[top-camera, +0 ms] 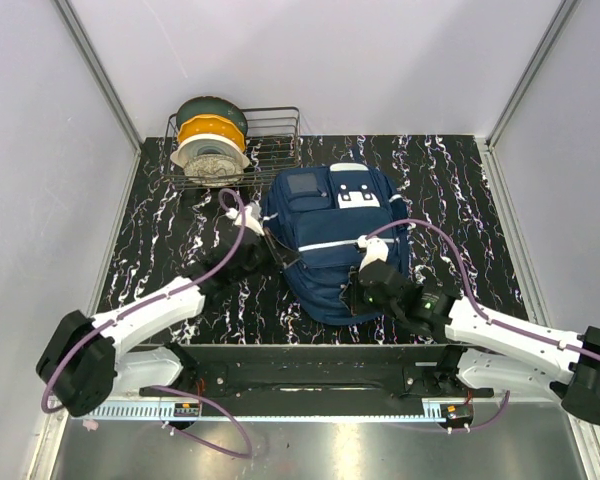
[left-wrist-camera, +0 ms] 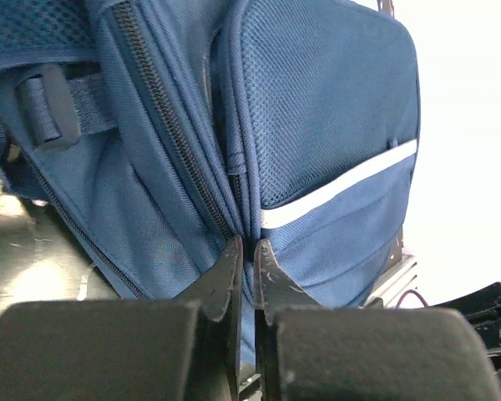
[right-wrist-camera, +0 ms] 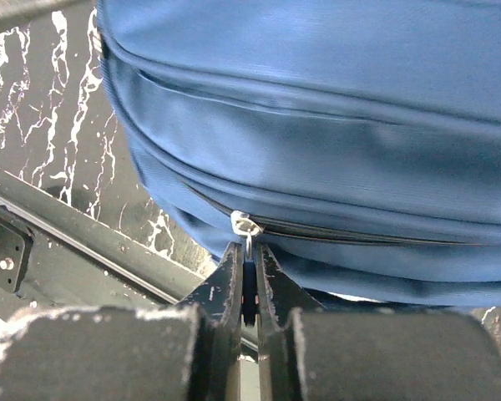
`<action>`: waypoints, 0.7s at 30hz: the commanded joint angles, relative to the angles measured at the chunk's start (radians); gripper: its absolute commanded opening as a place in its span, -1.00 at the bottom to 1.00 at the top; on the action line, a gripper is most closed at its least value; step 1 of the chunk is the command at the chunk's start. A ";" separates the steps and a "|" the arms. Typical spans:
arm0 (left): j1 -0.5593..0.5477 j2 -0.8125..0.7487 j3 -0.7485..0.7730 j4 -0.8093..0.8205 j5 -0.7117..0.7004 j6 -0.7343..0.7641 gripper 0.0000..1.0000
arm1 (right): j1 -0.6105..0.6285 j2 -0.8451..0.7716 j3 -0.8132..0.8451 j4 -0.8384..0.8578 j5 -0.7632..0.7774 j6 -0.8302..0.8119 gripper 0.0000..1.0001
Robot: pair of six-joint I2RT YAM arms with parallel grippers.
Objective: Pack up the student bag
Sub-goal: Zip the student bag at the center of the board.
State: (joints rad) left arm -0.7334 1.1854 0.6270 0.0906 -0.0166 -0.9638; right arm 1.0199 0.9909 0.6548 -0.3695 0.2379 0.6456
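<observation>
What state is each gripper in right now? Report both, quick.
Left gripper: shut, pinching a fabric seam of the large navy blue fabric backpack.
Right gripper: shut on the backpack's small silver metal zipper pull.

Navy blue fabric backpack [top-camera: 330, 250], marked with a white stripe, white patches and a grey square panel, with a small silver metal zip pull [right-wrist-camera: 244, 224], on a black white-veined marble-pattern tabletop [top-camera: 460, 180], before my black plastic fingers [right-wrist-camera: 225, 280].
</observation>
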 commanded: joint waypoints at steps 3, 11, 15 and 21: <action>0.224 -0.134 0.080 -0.129 0.064 0.204 -1.00 | -0.006 -0.061 0.040 -0.089 0.073 -0.047 -1.00; 0.388 -0.115 0.100 -0.169 0.214 0.258 -1.00 | -0.037 -0.055 0.029 -0.120 0.113 -0.009 -1.00; 0.407 -0.139 0.096 -0.158 0.268 0.257 -0.16 | -0.040 -0.047 0.042 -0.089 0.062 -0.026 -1.00; 0.333 -0.225 0.047 -0.163 0.293 0.198 0.52 | -0.040 -0.029 0.040 -0.010 0.028 -0.011 -1.00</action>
State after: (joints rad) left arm -0.3470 1.0454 0.6899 -0.0971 0.2352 -0.7414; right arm 0.9890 0.9516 0.6632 -0.4717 0.2729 0.6319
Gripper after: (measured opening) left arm 0.710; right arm 0.096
